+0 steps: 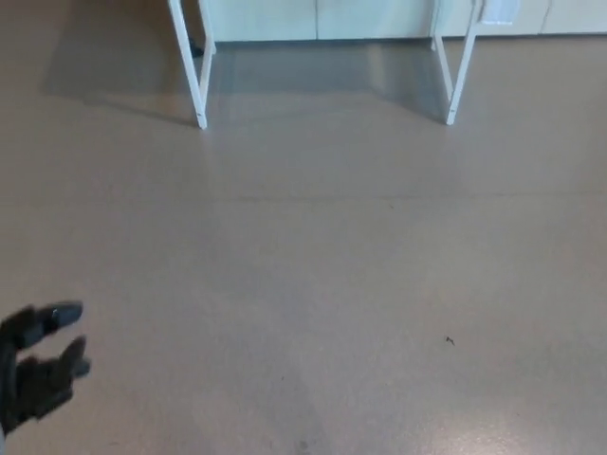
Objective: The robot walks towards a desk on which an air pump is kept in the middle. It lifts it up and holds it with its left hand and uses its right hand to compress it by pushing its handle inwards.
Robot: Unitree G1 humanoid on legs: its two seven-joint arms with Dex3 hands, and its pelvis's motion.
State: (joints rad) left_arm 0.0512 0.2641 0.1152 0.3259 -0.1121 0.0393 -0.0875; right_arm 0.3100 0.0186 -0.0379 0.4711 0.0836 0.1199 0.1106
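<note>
A smooth tan floor (313, 275) fills nearly the whole view, faintly glossy, with a small dark speck (450, 340) low on the right. At the top stand two white desk legs (194, 71) — slanting inward towards the floor — before pale cabinet fronts (318, 17), a soft shadow (114, 66) beneath.

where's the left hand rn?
Head view, bottom-left corner: left hand open over bare floor, far short of the white desk legs at top.

Indoor room, maybe lab or office, hard to tell. Big smooth tan floor (313, 284), shiny in spots. Two thin white metal legs (194, 71) of worktop at top. Pale cabinet fronts (322, 19) behind legs.
</note>
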